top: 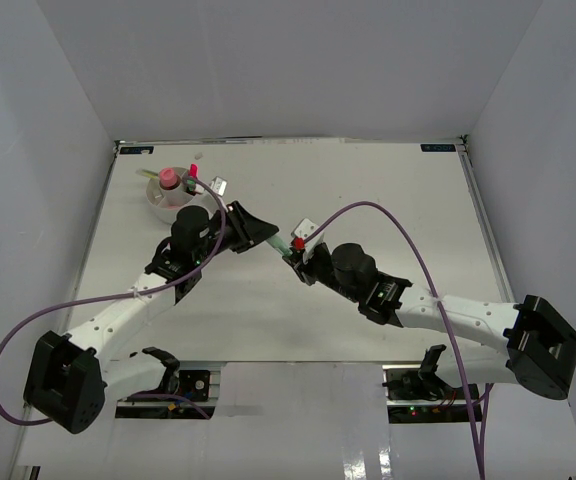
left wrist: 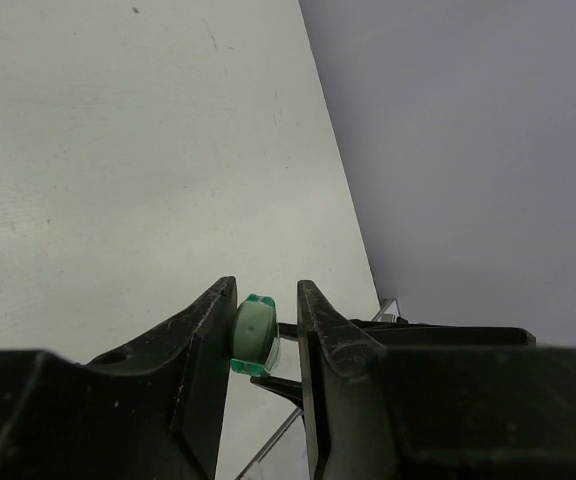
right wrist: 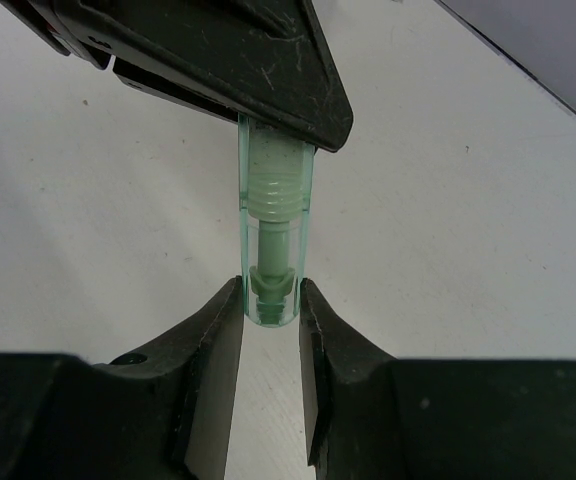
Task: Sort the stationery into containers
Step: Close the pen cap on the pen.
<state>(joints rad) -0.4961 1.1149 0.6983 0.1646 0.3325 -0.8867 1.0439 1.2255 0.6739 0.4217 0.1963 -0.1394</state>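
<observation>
Your right gripper has its jaws closed on the clear-capped end of the pale green marker, with both fingers pressed to the cap. From there the marker's long axis runs straight out ahead of those jaws and into the left gripper, which covers the other end.

In the left wrist view you look at that end head-on. It rests against 1 finger, and a dark gap shows between it and the other, so the left jaws stand apart around it rather than clamped.

The marker hangs above mid-table, bridged between the 2 arms and tilted away from the right one, as the overhead view shows. This looks like a handover not yet completed.

The organiser cup sits at the far left, just behind the left arm and well apart from the right. The left arm is therefore the nearer carrier. You would want its jaws firmly on the marker before the right lets go, or the marker could drop.
</observation>
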